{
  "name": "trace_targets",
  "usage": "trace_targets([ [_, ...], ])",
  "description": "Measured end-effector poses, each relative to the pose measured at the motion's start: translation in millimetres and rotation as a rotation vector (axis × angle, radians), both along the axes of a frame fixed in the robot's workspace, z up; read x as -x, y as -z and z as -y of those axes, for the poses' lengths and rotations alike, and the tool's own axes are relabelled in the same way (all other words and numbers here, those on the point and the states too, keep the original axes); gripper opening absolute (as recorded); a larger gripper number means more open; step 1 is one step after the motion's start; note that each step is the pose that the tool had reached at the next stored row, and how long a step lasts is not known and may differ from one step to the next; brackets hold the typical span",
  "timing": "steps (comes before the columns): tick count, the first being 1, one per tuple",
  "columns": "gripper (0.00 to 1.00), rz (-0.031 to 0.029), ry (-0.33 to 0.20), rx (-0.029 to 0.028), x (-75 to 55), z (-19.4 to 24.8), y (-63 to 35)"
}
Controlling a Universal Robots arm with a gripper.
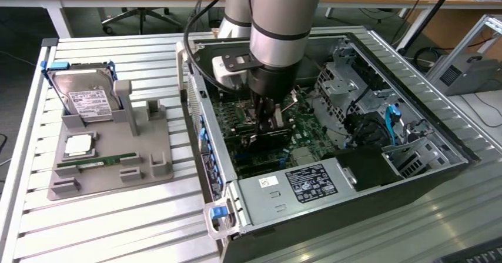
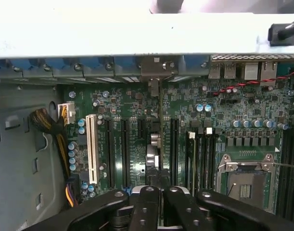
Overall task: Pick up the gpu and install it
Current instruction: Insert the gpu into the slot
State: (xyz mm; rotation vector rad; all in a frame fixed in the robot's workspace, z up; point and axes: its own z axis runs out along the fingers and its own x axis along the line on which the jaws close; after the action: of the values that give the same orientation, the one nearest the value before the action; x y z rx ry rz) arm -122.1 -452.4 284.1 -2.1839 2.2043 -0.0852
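Observation:
The gpu (image 2: pixel 155 144) shows edge-on in the wrist view as a thin card running from my fingertips to its silver end bracket (image 2: pixel 156 70) at the case's rear wall. It stands upright over the black expansion slots of the green motherboard (image 2: pixel 132 144). My gripper (image 2: pixel 156 192) is shut on the card's near edge, its black fingers (image 2: pixel 146 207) pressed together around it. In the exterior view the gripper (image 1: pixel 267 120) reaches down inside the open computer case (image 1: pixel 439 127), with the dark gpu (image 1: pixel 271 138) below it, low against the motherboard.
A grey fixture (image 1: pixel 149 151) at the exterior view's left holds a hard drive (image 1: pixel 84 98), a CPU chip (image 1: pixel 79 145) and a RAM stick (image 1: pixel 98 163). Inside the case are a power supply (image 1: pixel 306 183), drive cages (image 1: pixel 353 80), a white slot (image 2: pixel 92 149) and a CPU socket (image 2: pixel 245 180).

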Motion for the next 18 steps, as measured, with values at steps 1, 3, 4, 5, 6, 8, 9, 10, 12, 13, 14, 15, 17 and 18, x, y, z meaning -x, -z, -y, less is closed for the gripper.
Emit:
trace_targets([
  [1, 0.10, -0.0029, 0.000, 0.0001, -3.6, 0.0, 0.1],
  [3, 0.10, -0.0085, 0.000, 0.0002, -11.2, 0.1, 0.1],
  [4, 0.10, -0.0120, 0.000, 0.0003, -15.5, 0.0, 0.1],
  [5, 0.10, -0.0139, 0.000, 0.0006, -17.9, 0.1, 0.1],
  [6, 0.10, -0.0151, 0.000, 0.0006, -19.5, 0.0, 0.1],
  [8, 0.10, -0.0193, 0.000, 0.0011, -25.5, 0.1, 0.2],
  [9, 0.10, -0.0218, 0.000, 0.0013, -28.8, 0.1, 0.2],
  [10, 0.10, -0.0248, 0.000, 0.0015, -32.8, 0.1, 0.2],
  [12, 0.10, -0.0268, 0.000, 0.0015, -35.8, 0.1, 0.2],
  [13, 0.10, -0.0269, 0.000, 0.0015, -35.7, 0.1, 0.2],
  [14, 0.10, -0.0270, 0.000, 0.0015, -35.8, 0.1, 0.2],
  [15, 0.10, -0.0270, 0.000, 0.0015, -35.8, 0.1, 0.2],
  [17, 0.10, -0.0270, 0.000, 0.0015, -35.8, 0.1, 0.2],
  [18, 0.10, -0.0270, 0.000, 0.0015, -35.8, 0.1, 0.2],
])
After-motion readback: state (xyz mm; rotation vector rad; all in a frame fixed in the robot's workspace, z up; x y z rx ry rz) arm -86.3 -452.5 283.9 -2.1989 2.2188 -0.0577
